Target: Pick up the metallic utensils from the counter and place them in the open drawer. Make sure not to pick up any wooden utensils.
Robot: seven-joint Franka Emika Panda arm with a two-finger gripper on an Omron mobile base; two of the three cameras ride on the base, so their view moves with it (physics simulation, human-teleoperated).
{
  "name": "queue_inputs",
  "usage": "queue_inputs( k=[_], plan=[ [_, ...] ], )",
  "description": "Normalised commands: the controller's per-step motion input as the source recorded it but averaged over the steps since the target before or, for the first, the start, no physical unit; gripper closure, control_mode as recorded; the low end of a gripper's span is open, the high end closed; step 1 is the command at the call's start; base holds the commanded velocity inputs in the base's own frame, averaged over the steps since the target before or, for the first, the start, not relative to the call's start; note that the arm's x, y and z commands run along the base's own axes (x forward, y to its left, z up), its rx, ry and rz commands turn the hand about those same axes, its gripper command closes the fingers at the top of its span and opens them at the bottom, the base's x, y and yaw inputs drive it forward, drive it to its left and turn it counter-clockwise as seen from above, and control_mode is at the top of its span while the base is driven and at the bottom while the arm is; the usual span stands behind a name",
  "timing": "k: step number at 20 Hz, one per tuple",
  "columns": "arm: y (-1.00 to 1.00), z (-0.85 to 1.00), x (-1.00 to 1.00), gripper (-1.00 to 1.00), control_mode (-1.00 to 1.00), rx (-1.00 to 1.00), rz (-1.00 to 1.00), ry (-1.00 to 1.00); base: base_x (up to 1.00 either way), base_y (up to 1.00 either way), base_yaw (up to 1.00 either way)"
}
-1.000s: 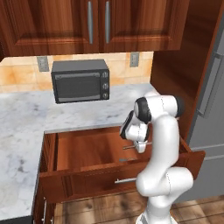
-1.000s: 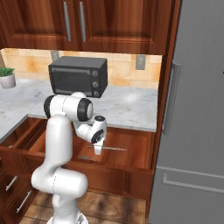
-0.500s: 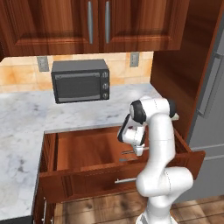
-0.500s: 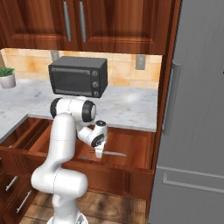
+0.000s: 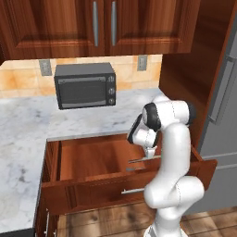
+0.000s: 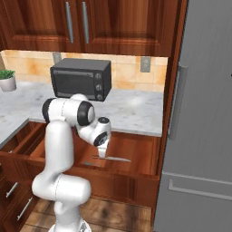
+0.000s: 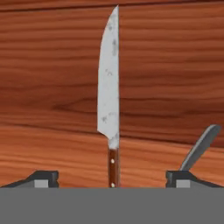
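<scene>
My gripper hangs open just above the floor of the open drawer, near its right side. Its fingertips stand wide apart. Between them, touching neither, lies a metallic utensil: a knife with a silver blade and a brown handle. The knife rests flat on the wood below the gripper. A second grey metal piece lies beside it on the drawer floor. From the left the gripper hovers over both pieces. No wooden utensils are in view.
A marble worktop wraps the corner behind and left of the drawer. A dark microwave stands on it, and a small potted plant at the far left. A grey fridge rises close on the right. Wooden cabinets hang above.
The jaws have spread from nearly shut to wide open and let go of the knife, which now lies on the drawer floor. The hand has risen slightly.
</scene>
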Motion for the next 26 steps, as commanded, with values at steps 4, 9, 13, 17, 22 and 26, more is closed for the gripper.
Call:
queue_inputs(
  k=[4,9,13,17,22,26],
  plan=[
    [0.01,1.00,-0.46,-1.00,-1.00,-0.02,0.00,-0.02,0.00,0.00,0.00],
    [0.02,1.00,-0.56,-1.00,-1.00,-0.06,0.00,-0.01,0.00,0.00,0.00],
    [0.03,1.00,-0.52,-1.00,-1.00,-0.11,0.00,0.00,0.00,0.00,0.00],
    [0.00,1.00,-0.52,-1.00,-1.00,-0.13,0.00,0.00,0.00,0.00,0.00],
    [-0.02,1.00,-0.82,-1.00,-1.00,-0.08,0.00,-0.02,0.00,0.00,0.00],
    [-0.26,0.83,-1.00,-1.00,-1.00,0.03,0.02,-0.27,0.00,0.00,0.00]
  ],
)
